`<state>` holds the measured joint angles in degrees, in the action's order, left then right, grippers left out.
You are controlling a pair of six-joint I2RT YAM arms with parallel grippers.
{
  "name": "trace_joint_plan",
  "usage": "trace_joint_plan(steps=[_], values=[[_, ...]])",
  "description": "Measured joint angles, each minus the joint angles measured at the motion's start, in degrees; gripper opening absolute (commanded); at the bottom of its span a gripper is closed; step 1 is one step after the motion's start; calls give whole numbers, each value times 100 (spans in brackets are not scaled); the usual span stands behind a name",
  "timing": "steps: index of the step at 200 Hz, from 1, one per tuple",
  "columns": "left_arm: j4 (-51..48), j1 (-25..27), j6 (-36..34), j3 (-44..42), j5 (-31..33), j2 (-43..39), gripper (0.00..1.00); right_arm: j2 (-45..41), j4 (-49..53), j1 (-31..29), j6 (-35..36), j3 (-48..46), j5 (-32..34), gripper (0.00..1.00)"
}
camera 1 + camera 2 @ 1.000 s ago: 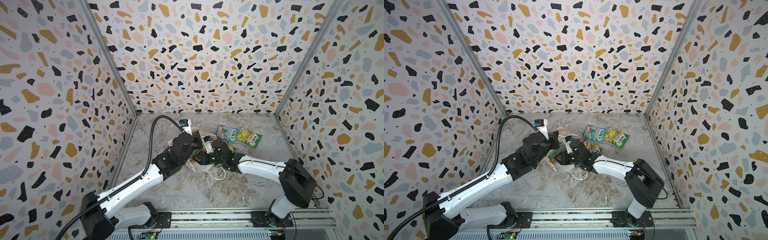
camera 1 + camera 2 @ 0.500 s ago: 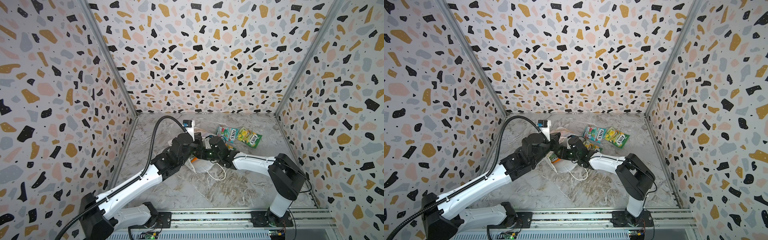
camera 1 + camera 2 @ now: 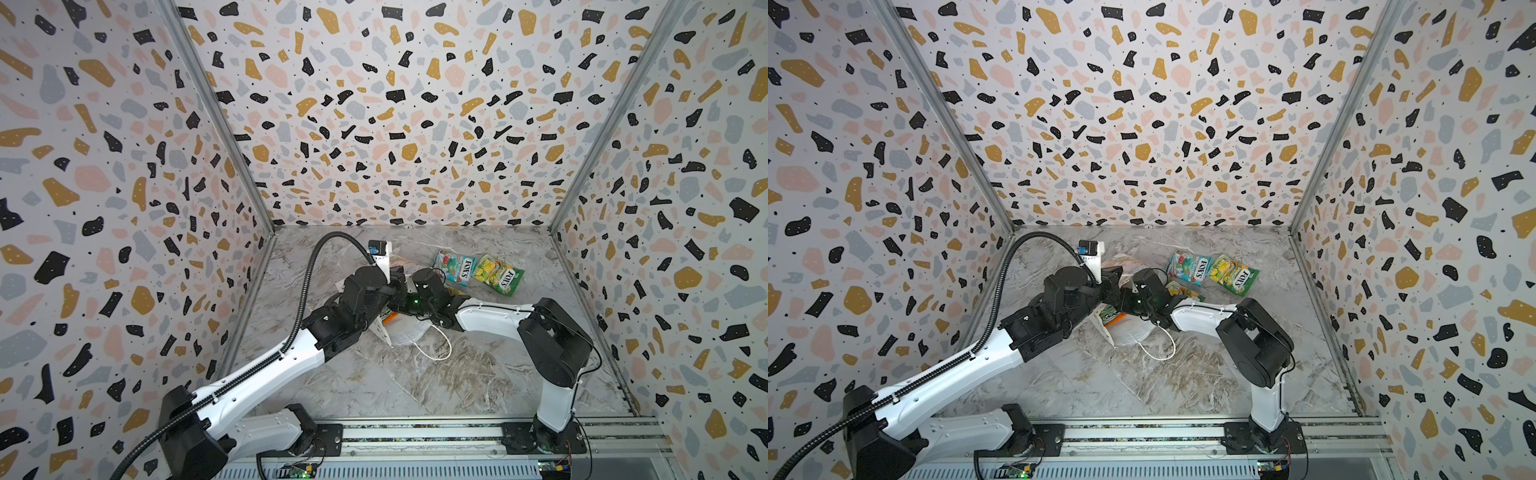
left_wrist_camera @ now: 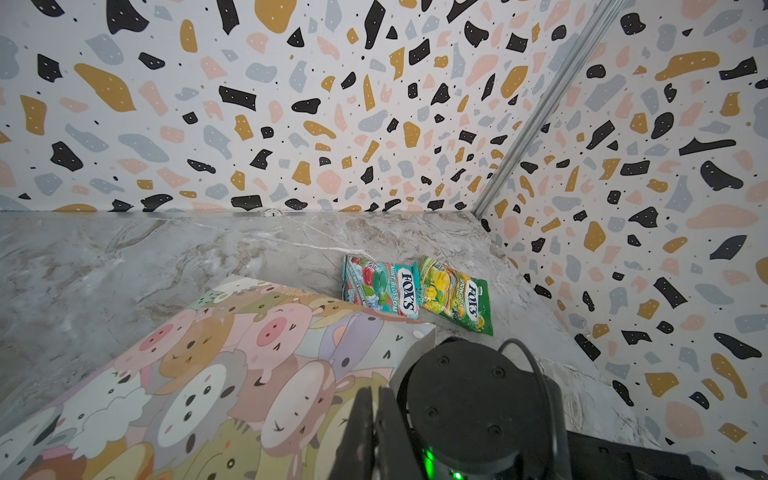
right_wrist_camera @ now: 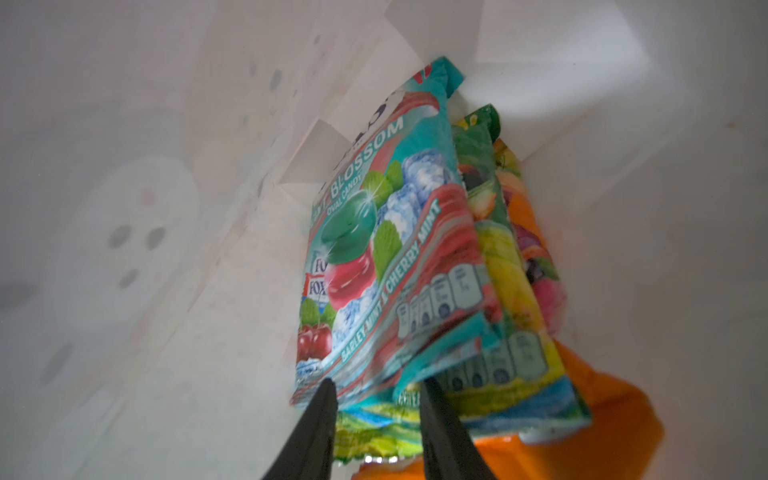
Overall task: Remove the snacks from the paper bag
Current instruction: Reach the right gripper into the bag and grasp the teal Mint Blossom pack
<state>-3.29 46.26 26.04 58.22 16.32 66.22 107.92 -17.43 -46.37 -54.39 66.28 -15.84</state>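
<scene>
so the left gripper (image 4: 374, 419) was pinched shut on the paper bag (image 4: 232, 357) rim, and the right gripper (image 5: 378, 386), jaws part-open, straddled the near edge of the teal packet (image 5: 374, 249) inside: light, slick, floppy foil, so I'd grab the crimped seam.

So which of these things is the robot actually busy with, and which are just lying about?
On the job: paper bag; stacked packets inside it; teal packet and green-yellow packet already taken out; left end effector pinching the bag; right end effector reaching inside.
Just surroundings: marble table; speckled walls.
</scene>
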Motion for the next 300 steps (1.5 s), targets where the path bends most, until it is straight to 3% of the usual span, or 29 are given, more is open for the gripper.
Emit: trace_joint_plan(steps=[78, 97, 123, 182, 300], values=[[-39, 0, -59, 0, -37, 0, 0, 365, -352, 31, -109, 229, -195, 37], [-61, 0, -70, 0, -35, 0, 0, 505, -520, 35, -153, 302, -302, 27], [-85, 0, -79, 0, 39, 0, 0, 573, -573, 35, -184, 321, -389, 0], [-249, 0, 249, 0, 752, 2, 0, 439, -918, 22, 195, -85, -422, 0], [-273, 0, 680, -22, 1467, 13, 0, -1239, -162, -81, 1587, -835, -431, 0]])
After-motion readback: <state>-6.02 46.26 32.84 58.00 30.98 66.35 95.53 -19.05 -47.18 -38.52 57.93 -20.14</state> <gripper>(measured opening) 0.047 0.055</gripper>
